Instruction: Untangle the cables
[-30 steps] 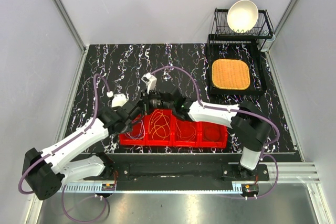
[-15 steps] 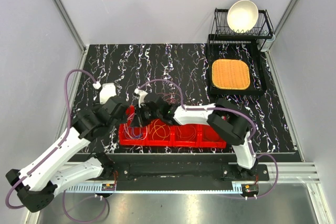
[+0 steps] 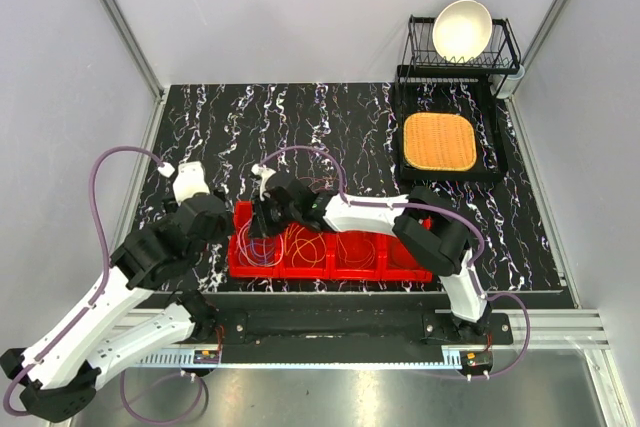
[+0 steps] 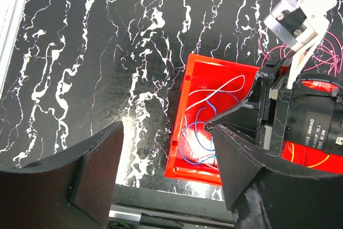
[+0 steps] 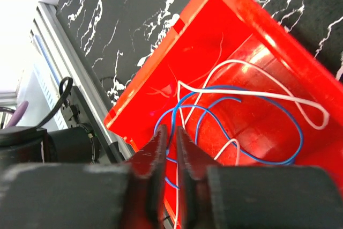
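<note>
Two cables (image 5: pixel 230 87), blue and white, in bin's (image 5: pixel 225 14) end cell; right gripper (image 5: pixel 170 132) above, barely parted; left gripper (image 4: pixel 166 132) wide, empty.

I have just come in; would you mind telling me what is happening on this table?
Two robot arms are working on cables at a red tray. The right end effector is down in the tray's end compartment among the blue cable and white cable, jaws nearly together; whether it grips one is unclear. The left end effector hangs open over that end of the tray, holding nothing. A maroon tangle lies on the table beyond the tray.
</note>
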`<state>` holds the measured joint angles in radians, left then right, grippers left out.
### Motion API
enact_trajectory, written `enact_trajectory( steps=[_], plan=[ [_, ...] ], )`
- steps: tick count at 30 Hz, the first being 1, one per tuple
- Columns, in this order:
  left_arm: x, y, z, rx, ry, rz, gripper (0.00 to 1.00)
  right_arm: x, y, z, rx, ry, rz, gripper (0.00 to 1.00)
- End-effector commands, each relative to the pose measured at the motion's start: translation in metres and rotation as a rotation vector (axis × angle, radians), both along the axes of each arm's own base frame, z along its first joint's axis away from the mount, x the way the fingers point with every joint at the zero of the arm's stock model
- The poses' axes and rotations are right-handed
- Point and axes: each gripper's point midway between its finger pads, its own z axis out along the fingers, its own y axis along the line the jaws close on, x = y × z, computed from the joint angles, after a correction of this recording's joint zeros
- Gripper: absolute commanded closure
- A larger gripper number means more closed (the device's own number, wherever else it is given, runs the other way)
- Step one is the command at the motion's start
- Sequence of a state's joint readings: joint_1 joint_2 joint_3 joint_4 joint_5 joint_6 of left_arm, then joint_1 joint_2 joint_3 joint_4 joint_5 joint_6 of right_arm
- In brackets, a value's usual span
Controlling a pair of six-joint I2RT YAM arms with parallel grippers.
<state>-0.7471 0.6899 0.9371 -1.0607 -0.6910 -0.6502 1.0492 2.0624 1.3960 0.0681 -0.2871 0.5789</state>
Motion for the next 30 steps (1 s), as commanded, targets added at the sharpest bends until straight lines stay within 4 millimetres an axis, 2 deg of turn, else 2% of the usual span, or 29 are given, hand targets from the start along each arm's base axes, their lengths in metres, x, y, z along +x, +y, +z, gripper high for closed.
enact_trajectory(
  steps=[1,9,13,18,19,21,22,24,25,27,28,29,30],
  plan=[
    [0.009,-0.001,0.001,0.021,-0.027,0.011,0.29,0.006,0.004,0.024,-0.013,-0.044,-0.006,0.73],
    [0.011,-0.002,-0.001,0.037,-0.016,0.015,0.30,0.011,0.006,0.069,-0.006,-0.080,-0.005,0.57],
    [0.011,-0.001,0.000,0.035,-0.019,0.017,0.30,0.014,-0.003,0.079,-0.054,-0.090,-0.025,0.52],
    [0.011,-0.001,-0.001,0.037,-0.018,0.020,0.30,0.020,-0.017,0.115,-0.063,-0.164,-0.064,0.43],
    [0.011,0.000,0.000,0.036,-0.021,0.021,0.30,0.021,-0.024,0.130,-0.056,-0.184,-0.076,0.39],
    [0.010,0.000,0.000,0.034,-0.021,0.020,0.30,0.026,-0.035,0.144,-0.062,-0.238,-0.106,0.36],
    [0.010,0.000,0.000,0.033,-0.022,0.020,0.30,0.025,-0.045,0.163,-0.043,-0.270,-0.119,0.33],
    [0.010,0.000,0.000,0.029,-0.025,0.021,0.29,0.030,-0.063,0.168,-0.074,-0.321,-0.160,0.30],
    [0.010,0.000,0.000,0.029,-0.025,0.021,0.29,0.030,-0.074,0.188,-0.050,-0.353,-0.179,0.28],
    [0.009,0.000,0.001,0.023,-0.029,0.019,0.27,0.035,-0.097,0.190,-0.088,-0.411,-0.233,0.26],
    [0.009,0.000,0.000,0.023,-0.027,0.018,0.27,0.033,-0.113,0.211,-0.059,-0.449,-0.268,0.22],
    [0.009,-0.001,0.000,0.021,-0.028,0.014,0.27,0.040,-0.132,0.198,-0.115,-0.482,-0.326,0.17],
    [0.009,-0.001,0.001,0.016,-0.032,0.015,0.26,0.045,-0.138,0.205,-0.088,-0.523,-0.371,0.04]
  ],
)
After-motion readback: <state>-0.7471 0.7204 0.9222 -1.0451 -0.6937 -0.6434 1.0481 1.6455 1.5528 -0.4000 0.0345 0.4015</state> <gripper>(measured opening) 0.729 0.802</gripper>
